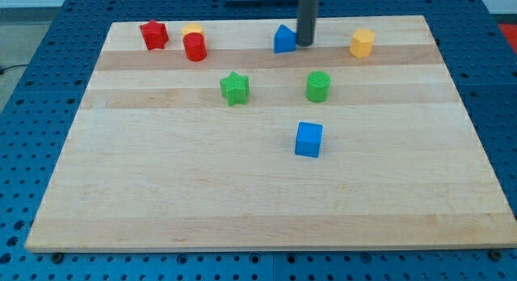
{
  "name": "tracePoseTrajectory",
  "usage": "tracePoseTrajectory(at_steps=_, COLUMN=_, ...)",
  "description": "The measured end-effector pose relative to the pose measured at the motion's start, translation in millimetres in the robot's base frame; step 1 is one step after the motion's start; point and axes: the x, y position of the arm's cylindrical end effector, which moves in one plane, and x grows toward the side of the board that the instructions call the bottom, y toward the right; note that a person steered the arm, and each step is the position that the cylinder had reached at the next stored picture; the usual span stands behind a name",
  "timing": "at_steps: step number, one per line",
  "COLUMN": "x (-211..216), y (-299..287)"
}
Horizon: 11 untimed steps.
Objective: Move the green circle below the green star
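Observation:
The green circle [318,85] stands on the wooden board [242,192], right of centre in the upper half. The green star [234,88] lies to its left at about the same height. My tip [305,44] is near the board's top edge, just right of a blue triangular block [283,39] and touching or almost touching it. The tip is above the green circle in the view, about a block's width apart from it.
A blue cube [308,140] sits below the green circle. A red star [153,34], a red cylinder [195,47] and a yellow block [191,29] behind it cluster at the top left. A yellow hexagonal block [362,43] is at the top right.

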Motion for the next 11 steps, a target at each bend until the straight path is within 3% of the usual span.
tracePoseTrajectory(at_steps=2, x=2, y=-6)
tracePoseTrajectory(at_steps=4, x=86, y=89)
tracePoseTrajectory(at_steps=5, x=108, y=124)
tracePoseTrajectory(at_steps=6, x=129, y=106)
tracePoseTrajectory(at_steps=8, x=118, y=98)
tracePoseTrajectory(at_steps=11, x=124, y=-26)
